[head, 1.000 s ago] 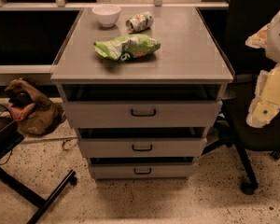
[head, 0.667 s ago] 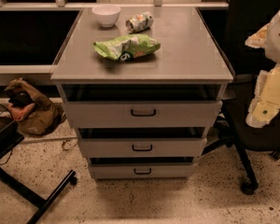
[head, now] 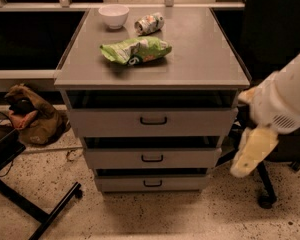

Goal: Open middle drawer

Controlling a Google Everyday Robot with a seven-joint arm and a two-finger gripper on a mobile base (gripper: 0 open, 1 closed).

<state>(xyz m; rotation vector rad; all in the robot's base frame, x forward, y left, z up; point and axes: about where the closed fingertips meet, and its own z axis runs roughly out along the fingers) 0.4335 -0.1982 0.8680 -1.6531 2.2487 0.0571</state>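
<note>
A grey cabinet (head: 150, 71) stands in the middle with three drawers. The middle drawer (head: 115, 159) has a medium-height grey front and a small dark loop handle (head: 152, 158). It looks shut, like the taller top drawer (head: 105, 121) and the slim bottom drawer (head: 120, 184). My gripper (head: 251, 153) hangs at the right, a cream-coloured end below the white arm (head: 285, 99). It is right of the cabinet's right edge, level with the middle drawer, and touches nothing.
On the cabinet top lie a white bowl (head: 113, 15), a crushed can (head: 149, 23) and a green chip bag (head: 136, 50). A brown bag (head: 32, 119) and a black stand's leg (head: 37, 209) are on the floor at left. A black office chair (head: 277, 29) stands behind my arm.
My arm has moved down and to the left, toward the cabinet's right side. The drawers and the things on top have not moved.
</note>
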